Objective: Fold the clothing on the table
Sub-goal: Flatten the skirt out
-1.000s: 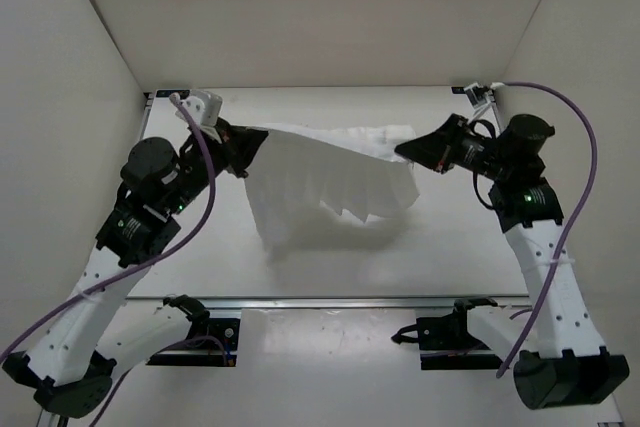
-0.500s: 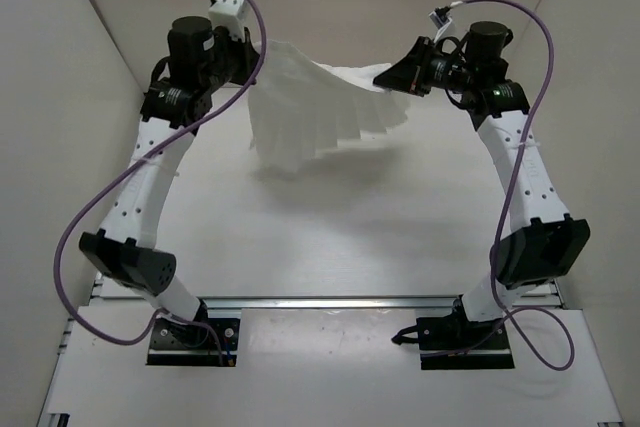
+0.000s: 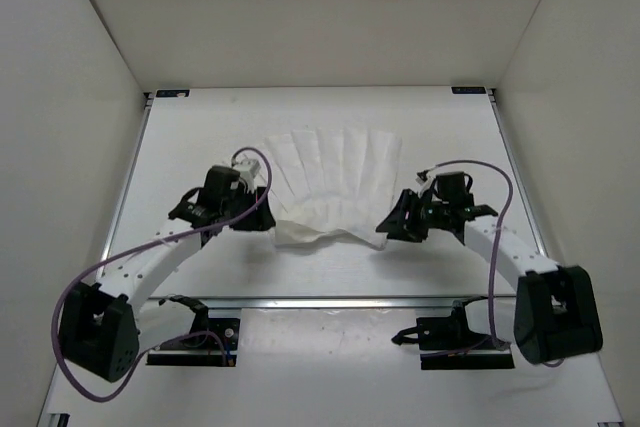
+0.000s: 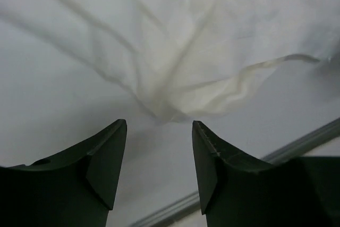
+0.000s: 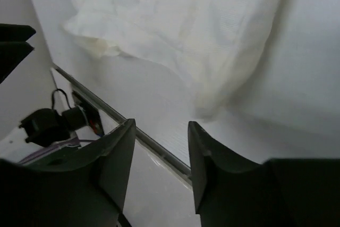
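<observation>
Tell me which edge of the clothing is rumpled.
On the clothing, the near edge is curled and bunched; the far edge lies flat, pleats fanned out.

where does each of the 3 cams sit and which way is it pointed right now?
Top external: above and behind the bases, looking down at the table; both arms, left gripper and right gripper show.
Left wrist: low on the left arm, facing the clothing; its own open fingers frame the bottom.
Right wrist: low on the right arm, facing the clothing's near edge; its open fingers show.
Shared: all see the clothing; both wrist views catch the table's near rail.
</observation>
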Controlling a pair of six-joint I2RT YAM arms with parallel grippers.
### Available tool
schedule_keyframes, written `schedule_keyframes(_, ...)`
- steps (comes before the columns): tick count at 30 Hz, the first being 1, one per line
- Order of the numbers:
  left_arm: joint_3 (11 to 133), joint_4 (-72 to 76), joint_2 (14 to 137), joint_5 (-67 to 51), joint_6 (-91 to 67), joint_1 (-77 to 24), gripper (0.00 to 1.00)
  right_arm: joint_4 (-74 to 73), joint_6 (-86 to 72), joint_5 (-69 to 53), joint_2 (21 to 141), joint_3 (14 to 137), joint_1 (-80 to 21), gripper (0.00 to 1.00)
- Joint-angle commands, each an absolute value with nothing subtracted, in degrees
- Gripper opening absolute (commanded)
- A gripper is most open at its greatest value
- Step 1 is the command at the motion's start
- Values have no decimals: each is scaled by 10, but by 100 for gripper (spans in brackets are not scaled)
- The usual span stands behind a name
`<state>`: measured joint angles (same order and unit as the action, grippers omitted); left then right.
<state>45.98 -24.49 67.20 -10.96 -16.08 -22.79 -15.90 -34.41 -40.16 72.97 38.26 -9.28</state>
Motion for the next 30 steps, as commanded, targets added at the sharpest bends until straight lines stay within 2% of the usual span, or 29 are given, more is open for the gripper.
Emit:
schedule_keyframes(1, 373, -259, 563, -138, -252, -233, 64, -135, -330, -325, 606, 325, -105, 43)
schedule_keyframes(4, 331, -282, 488, -110, -277, -230, 64, -165, -309, -282, 566, 302, -94, 47)
schedule_keyframes(7, 281, -274, 448, -97, -303, -236, 66, -193, -283, -241, 588, 312, -99, 47)
schedule_keyframes(15, 211, -163, 475, -88, -402, -317, 71, -156, -291, -223, 625, 273, -101, 49)
schedule_keyframes(21, 177, -97, 482, -80, -457, -317, 69, -123, -294, -237, 643, 252, -96, 48)
schedule_keyframes(30, 99, -13, 425, -68, -598, -332, 65, -105, -304, -235, 652, 248, -105, 48)
